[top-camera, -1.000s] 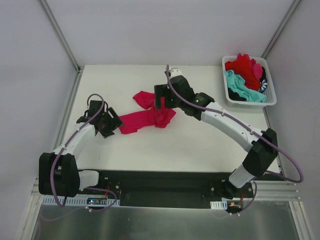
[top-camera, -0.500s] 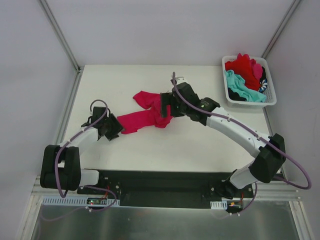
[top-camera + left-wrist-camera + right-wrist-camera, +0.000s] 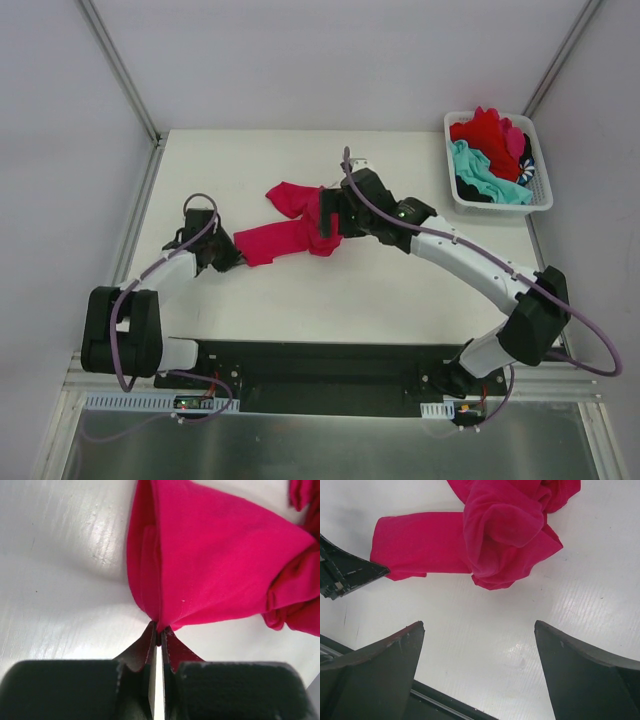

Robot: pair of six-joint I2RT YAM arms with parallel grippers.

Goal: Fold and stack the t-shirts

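Note:
A crumpled magenta-pink t-shirt (image 3: 290, 232) lies bunched on the white table (image 3: 330, 290), left of centre. My left gripper (image 3: 232, 260) is shut on the shirt's left corner; in the left wrist view the cloth (image 3: 210, 565) fans out from the pinched fingertips (image 3: 150, 635). My right gripper (image 3: 322, 222) hovers open over the shirt's right bunch. In the right wrist view the bunch (image 3: 505, 535) lies beyond the wide-spread fingers (image 3: 395, 655), which hold nothing. More t-shirts, red (image 3: 488, 130) and teal (image 3: 480, 175), fill the basket.
A white slotted plastic basket (image 3: 545, 195) stands at the table's back right corner. The table's near edge meets a black base rail (image 3: 320, 375). Metal frame posts (image 3: 120, 70) rise at the back corners.
My left gripper moved right to the shirt's left corner and closed on it. The right arm shifted slightly toward the shirt's right bunch, staying open.

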